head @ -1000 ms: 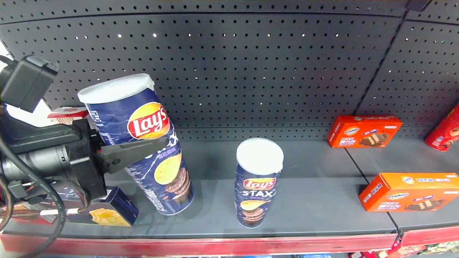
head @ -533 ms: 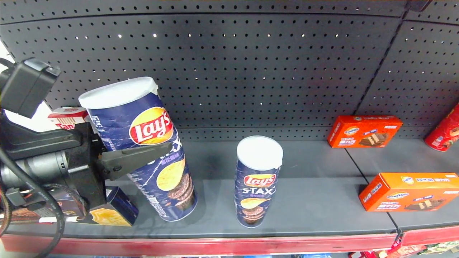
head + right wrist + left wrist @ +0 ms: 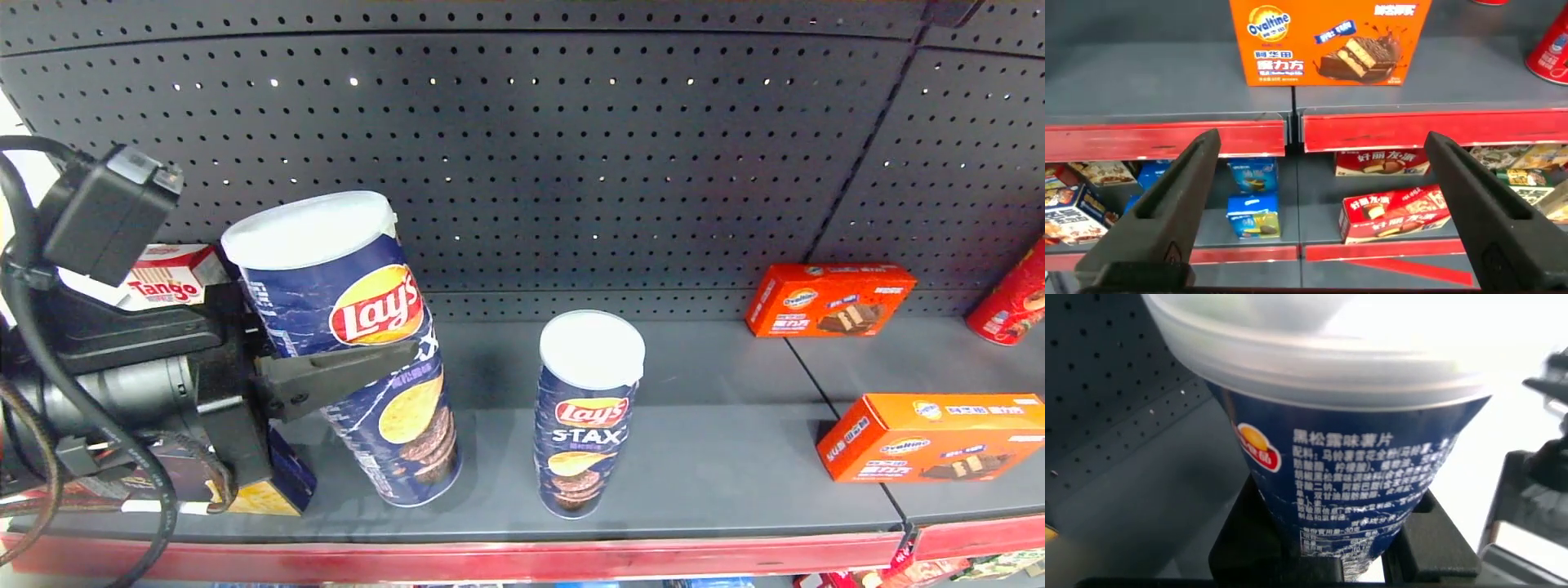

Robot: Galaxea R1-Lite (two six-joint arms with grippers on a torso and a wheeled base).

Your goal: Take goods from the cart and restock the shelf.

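At right we see a rear orange box (image 3: 829, 298), a front orange box (image 3: 931, 437) and a red can (image 3: 1016, 300); at left, a blue box (image 3: 291, 480).

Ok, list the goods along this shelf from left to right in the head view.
white-and-red box → held chips can → standing chips can → rear orange box → red can. The front orange box overlaps its neighbours, so it is left out.

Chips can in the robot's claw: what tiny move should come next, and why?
Probably carry the held chips can, still tilted, further back over the shelf and a little right. The left gripper grips it tilted, lid leaning to the robot's left, its lower end still well above the shelf, with free room between it and the standing can.
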